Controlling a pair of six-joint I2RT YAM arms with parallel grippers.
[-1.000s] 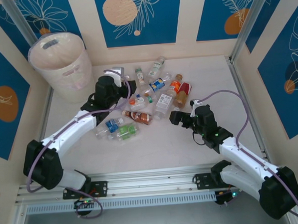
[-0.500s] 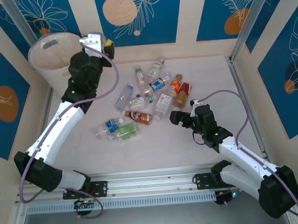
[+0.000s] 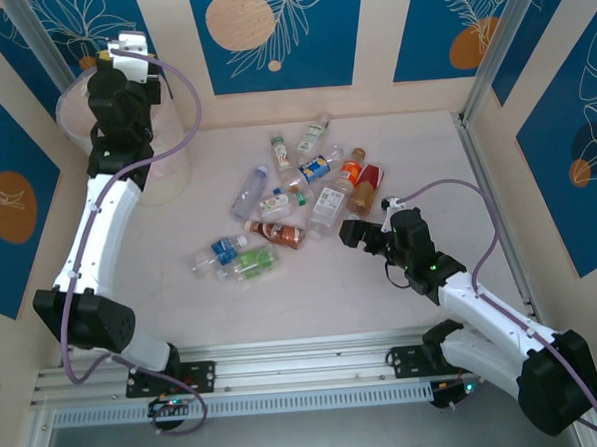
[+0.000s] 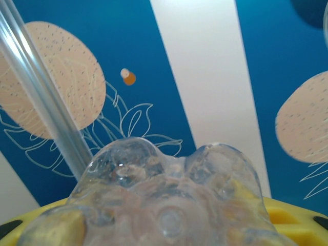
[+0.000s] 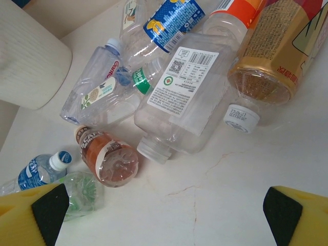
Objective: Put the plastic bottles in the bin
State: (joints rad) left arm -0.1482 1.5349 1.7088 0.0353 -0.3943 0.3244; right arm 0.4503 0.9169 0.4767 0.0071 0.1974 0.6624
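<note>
Left wrist view: left gripper (image 4: pixel 169 233) is clamped on a clear bottle (image 4: pixel 169 189), dimpled base toward the lens, yellow fingers (image 4: pixel 294 218) on either side. Blue-and-cream wall beyond.

Top view: that arm is raised at 10 o'clock of the table (image 3: pixel 312 293), above the bin (image 3: pixel 173 155). Cannot tell whether the bottle is inside the rim line.

The other plastic bottles (image 3: pixel 297 189) lie on their sides around table centre, with a few more at 7 o'clock of the cluster.

Right gripper (image 5: pixel 164 215) hangs empty, jaws wide apart, at 5 o'clock of the pile. Nearest it are a square clear bottle with a white label (image 5: pixel 177 97) and a brown-labelled one (image 5: pixel 105 156).

Handling, as judged: empties, very light, with thin walls that dent. Slick and prone to roll. Best taken across mid-body at the label with a modest squeeze; the caps look too small a target.
</note>
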